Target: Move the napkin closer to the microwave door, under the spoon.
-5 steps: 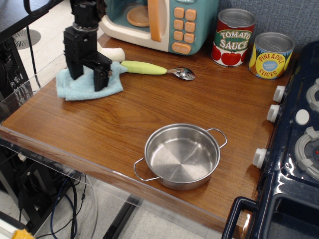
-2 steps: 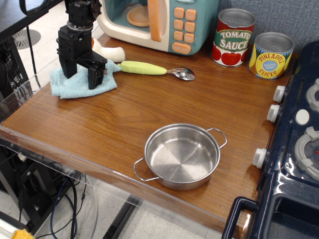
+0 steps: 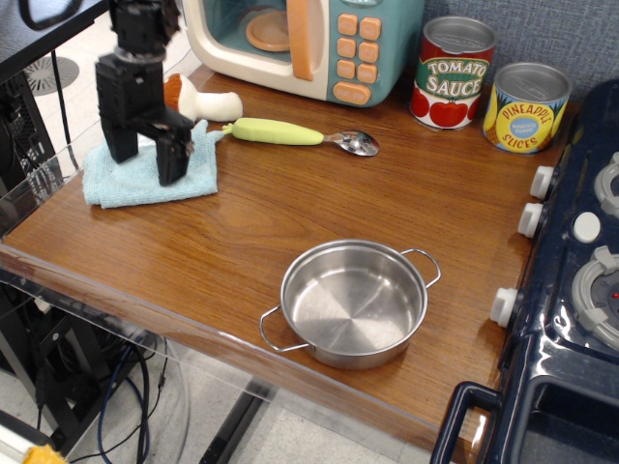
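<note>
Leftward and toward the bench's near edge is where both the black gripper [image 3: 143, 159] and the light blue folded terry napkin [image 3: 145, 174] have shifted since a second ago, so that the cloth now lies farther from the spoon, not closer. Its jaws are spread, one finger planted on the cloth's middle and the other at its rear left edge, pinching nothing that I can make out. The napkin rests flat at the left end of the wooden bench [image 3: 290, 203], one corner just reaching the tip of the pale yellow-green plastic handle of the metal-bowled spoon [image 3: 300, 135]. That spoon's long axis runs left to right, its bowl away from the cloth. The teal toy microwave's cream-framed door with orange handle [image 3: 276, 29] stands behind and to the right of the jaws. By my judgement, the cloth must travel right and back to slide beneath the handle.
</note>
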Controlling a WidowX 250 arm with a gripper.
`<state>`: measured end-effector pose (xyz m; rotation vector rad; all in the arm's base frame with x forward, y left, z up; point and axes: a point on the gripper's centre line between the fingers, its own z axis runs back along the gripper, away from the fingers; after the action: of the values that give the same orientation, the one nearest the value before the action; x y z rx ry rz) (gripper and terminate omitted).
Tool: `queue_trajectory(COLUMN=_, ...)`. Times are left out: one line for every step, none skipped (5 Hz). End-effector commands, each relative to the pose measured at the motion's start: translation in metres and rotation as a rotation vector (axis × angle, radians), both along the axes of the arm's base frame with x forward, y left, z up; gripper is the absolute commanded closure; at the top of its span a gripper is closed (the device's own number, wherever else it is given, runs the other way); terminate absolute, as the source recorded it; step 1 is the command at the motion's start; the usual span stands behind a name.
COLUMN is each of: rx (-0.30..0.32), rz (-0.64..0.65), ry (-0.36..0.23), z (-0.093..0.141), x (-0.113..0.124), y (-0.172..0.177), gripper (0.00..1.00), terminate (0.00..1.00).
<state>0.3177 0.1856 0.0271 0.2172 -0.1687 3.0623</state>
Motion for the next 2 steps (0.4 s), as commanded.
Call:
queue_trajectory(rx=0.001, rz=-0.046, ry=-0.137, z=0.072, x=-0.007, y=-0.007, gripper=0.00, terminate=0.00)
queue_trajectory(rx=-0.001, rz=-0.068, ry=-0.163, z=0.087, x=-0.009, y=-0.011, gripper=0.00, terminate=0.00)
